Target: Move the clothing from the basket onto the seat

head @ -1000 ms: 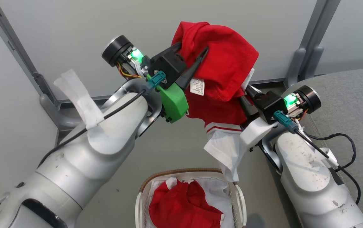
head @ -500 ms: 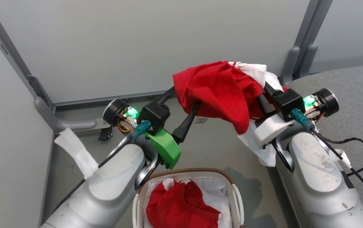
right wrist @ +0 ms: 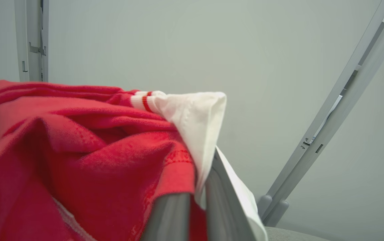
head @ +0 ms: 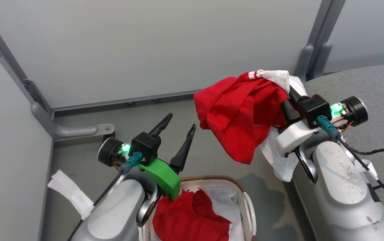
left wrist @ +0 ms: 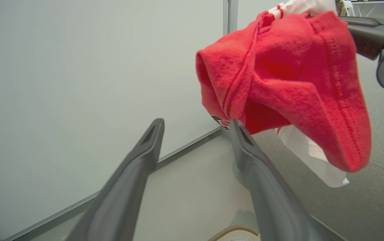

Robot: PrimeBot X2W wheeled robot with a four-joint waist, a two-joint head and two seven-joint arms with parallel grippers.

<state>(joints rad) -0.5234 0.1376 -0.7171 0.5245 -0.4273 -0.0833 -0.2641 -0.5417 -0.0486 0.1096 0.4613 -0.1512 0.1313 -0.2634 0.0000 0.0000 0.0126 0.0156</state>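
A red shirt (head: 242, 113) with white trim hangs in the air from my right gripper (head: 287, 100), which is shut on its white edge just left of the grey seat (head: 362, 83). In the right wrist view the gripper (right wrist: 198, 187) pinches the shirt (right wrist: 78, 150) between its two fingers. My left gripper (head: 181, 121) stands open with nothing in it, above the basket (head: 232, 182) and left of the hanging shirt. The left wrist view shows its spread gripper (left wrist: 195, 129) just short of the shirt (left wrist: 285, 83). A second red shirt (head: 188, 217) lies in the basket on the white liner.
Grey partition panels with metal posts (head: 312, 60) stand behind and to the left. A metal bracket foot (head: 74, 129) lies on the grey floor at the left. The basket rim (left wrist: 232, 231) peeks in at the bottom of the left wrist view.
My left gripper opened, let go of the red shirt and dropped down toward the basket. My right gripper carried the shirt lower and to the right, nearer the seat.
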